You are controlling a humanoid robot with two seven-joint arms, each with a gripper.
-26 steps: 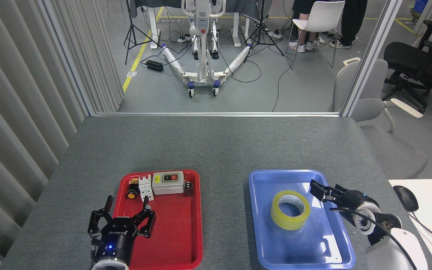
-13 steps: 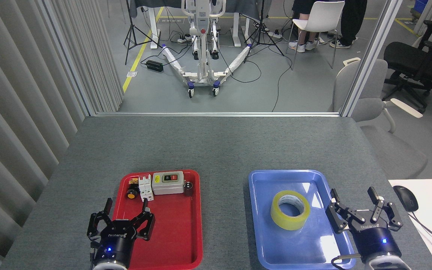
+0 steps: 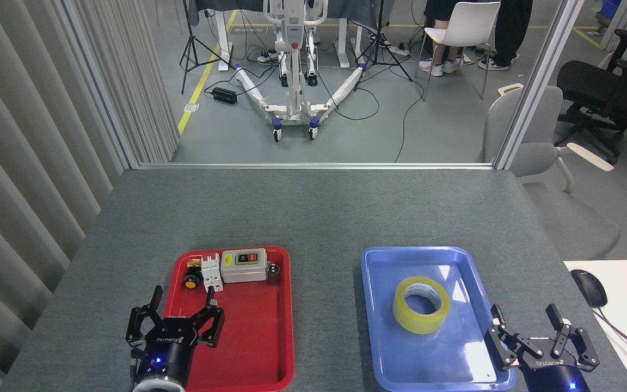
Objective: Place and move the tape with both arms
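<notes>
Here, head view. One tape (image 3: 421, 312): wide roll, translucent yellow, white inner core, lying flat inside the blue tray (image 3: 380, 337), toward the tray's middle and far half, touched by neither gripper.

Trays, two: the blue tray, and a red tray (image 3: 248, 348) well to the left of it. Along the red tray's far edge: one grey switch box (image 3: 244, 265) with a black and red button plate, one white breaker (image 3: 210, 271), one small dark cylinder (image 3: 274, 274), one black part with an orange face (image 3: 190, 281).

Grippers, two, both black with a blue light. Left gripper (image 3: 182, 304): over the red tray's near left corner, fingers spread wide, holding nothing. Right gripper (image 3: 527, 322): just right of the blue tray's near right corner, fingers spread wide, holding nothing.

Surface: table (image 3: 313, 212) covered in grey felt-like cloth. Right of the blue tray, a white desk (image 3: 626, 288) with one black mouse (image 3: 589, 287).

Room: grey floor beyond the table with a wheeled white stand (image 3: 293, 103), cables, one white chair (image 3: 466, 27), one black office chair (image 3: 602, 87); ribbed grey panel on the left.
</notes>
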